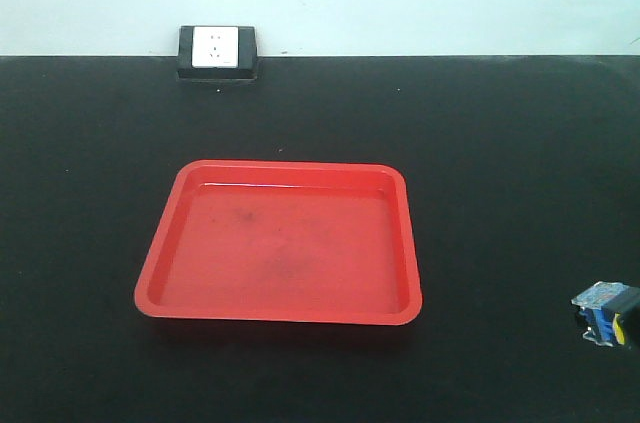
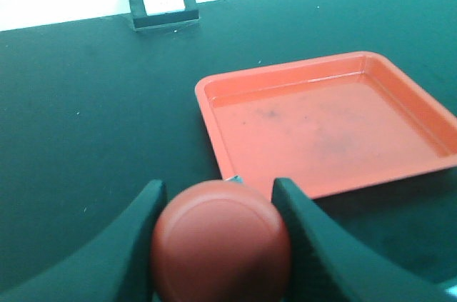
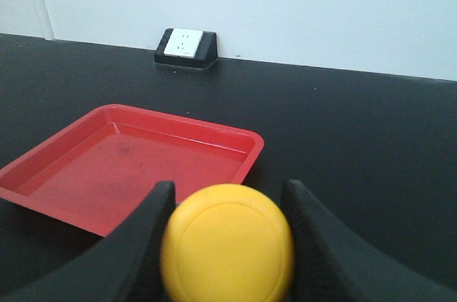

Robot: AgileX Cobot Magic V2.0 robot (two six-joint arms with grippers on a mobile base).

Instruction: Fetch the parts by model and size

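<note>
In the left wrist view a red-capped push-button switch [image 2: 221, 245] fills the gap between the dark fingers of my left gripper [image 2: 218, 185], which is shut on it; its base is hidden under the cap. My right gripper [image 3: 228, 186] is shut the same way on a yellow-capped switch [image 3: 227, 241]. Both are held high above the table, off to the sides of the red tray [image 2: 208, 102] [image 3: 246, 136]. In the front view a blue and silver switch base [image 1: 603, 309] shows at the right edge; a dark fingertip of my right gripper is seen there too, but not my left gripper.
The shallow red tray [image 1: 285, 169] lies in the middle of the black table with nothing in it. A black box with a white socket face [image 1: 217, 51] [image 2: 162, 3] [image 3: 187, 46] stands at the table's far edge against the pale wall.
</note>
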